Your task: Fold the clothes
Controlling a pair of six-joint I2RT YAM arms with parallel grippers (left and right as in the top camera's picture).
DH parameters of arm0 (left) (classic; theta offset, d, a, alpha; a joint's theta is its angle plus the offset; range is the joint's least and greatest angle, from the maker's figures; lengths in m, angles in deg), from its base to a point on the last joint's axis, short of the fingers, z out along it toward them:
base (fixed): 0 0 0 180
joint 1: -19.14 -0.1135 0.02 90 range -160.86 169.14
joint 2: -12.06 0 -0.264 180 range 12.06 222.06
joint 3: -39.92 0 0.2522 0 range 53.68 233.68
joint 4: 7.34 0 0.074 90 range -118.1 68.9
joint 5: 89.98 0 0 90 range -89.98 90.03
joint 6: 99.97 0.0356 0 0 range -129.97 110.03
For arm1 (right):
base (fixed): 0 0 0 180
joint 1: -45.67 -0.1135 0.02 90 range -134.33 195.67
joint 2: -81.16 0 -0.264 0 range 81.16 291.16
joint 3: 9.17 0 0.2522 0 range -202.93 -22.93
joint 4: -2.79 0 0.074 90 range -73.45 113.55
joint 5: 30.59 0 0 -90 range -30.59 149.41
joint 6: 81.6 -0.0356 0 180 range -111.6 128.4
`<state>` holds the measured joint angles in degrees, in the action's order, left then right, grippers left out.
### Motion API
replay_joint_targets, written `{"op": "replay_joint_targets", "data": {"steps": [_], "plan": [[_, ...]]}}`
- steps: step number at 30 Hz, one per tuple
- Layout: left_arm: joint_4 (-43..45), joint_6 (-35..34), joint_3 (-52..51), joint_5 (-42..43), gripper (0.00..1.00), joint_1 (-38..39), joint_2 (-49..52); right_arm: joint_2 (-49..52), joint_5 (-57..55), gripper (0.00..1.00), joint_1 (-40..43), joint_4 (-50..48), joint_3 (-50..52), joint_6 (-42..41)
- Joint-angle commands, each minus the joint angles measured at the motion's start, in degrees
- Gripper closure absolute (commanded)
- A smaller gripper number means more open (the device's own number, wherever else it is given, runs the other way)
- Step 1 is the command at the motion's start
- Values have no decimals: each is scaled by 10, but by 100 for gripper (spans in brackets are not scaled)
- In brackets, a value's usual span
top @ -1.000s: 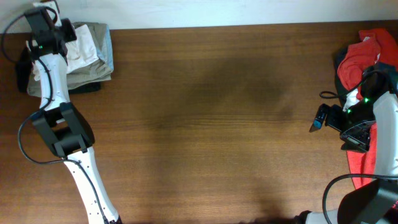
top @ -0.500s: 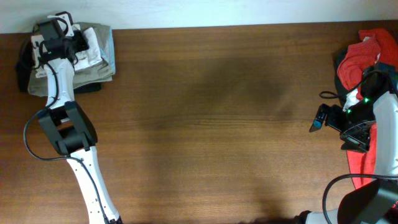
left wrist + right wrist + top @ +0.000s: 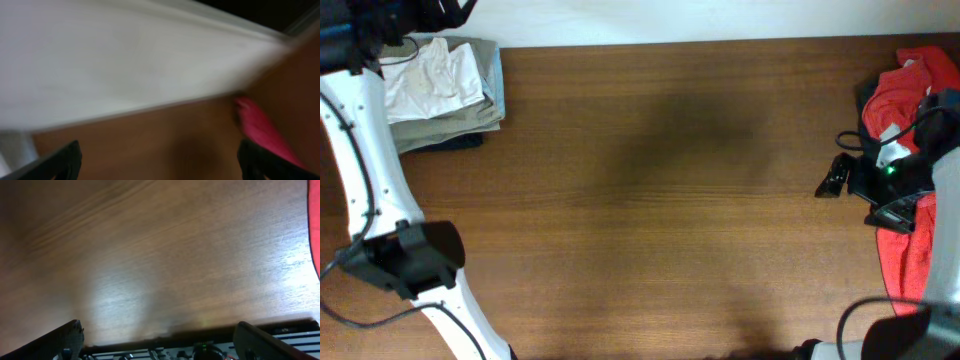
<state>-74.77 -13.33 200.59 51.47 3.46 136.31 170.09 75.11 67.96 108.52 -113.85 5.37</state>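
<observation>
Looking down from overhead, we see a brown wooden table [image 3: 650, 200] with a folded stack of clothes [image 3: 445, 95] at its far left corner. A white garment [image 3: 430, 80] lies on top of khaki and grey pieces. At the opposite side, a heap of red clothes [image 3: 905, 85] lies unfolded at the right edge, and more red fabric runs along that edge beneath the right arm [image 3: 930, 190]. The right gripper [image 3: 831, 182] hangs over bare wood just left of the heap, pointing toward the middle of the table. From this height we cannot tell how its jaws stand. The left arm [image 3: 365, 150] runs up the left side beside the folded stack, and its end is cut off by the top of the frame.

Through the left wrist camera everything is blurred. We make out a pale wall [image 3: 125, 60], a band of table below it, and the heap of red clothes as a streak at the right. The left gripper [image 3: 157, 165] shows two dark fingertips [image 3: 57, 162] in the lower corners, spread wide with nothing between them. It is released and holds nothing.

Through the right wrist camera we see bare wood grain filling the frame and a sliver of red cloth at the right border. The right gripper's fingertips also sit in the lower corners, wide apart over the table and empty, so it too is released.
</observation>
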Motion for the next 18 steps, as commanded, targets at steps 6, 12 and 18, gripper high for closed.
{"op": "replay_joint_targets", "data": {"steps": [6, 12, 18], "plan": [[-302, 98, 4, -95, 1, -2, -171, -279, 23, 1, 2, 32, -20, 33], [-430, 146, -8, -108, 1, 1, -227, -418, 83, 1, 2, 35, -20, 32], [-430, 146, -103, -147, 1, 37, -297, -486, 76, 1, 2, 23, -20, 32]]}}
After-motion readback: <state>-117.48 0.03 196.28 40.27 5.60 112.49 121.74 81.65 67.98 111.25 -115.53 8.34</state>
